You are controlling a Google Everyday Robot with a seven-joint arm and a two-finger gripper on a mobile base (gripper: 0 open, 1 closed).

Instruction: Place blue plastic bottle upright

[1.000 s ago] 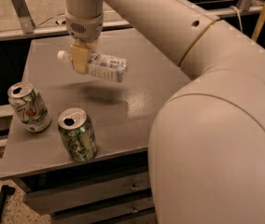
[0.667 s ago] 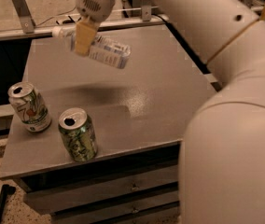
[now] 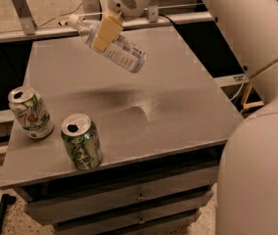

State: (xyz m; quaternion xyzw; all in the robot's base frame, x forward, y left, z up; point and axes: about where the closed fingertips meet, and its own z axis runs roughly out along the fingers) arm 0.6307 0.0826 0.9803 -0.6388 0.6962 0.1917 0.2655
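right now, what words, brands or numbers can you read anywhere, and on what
No text can be read anywhere.
blue plastic bottle, gripped tilted above the table by the tool: label print too blurred to read.
left can: coloured print, no legible words.
front can: green pattern, no legible words.
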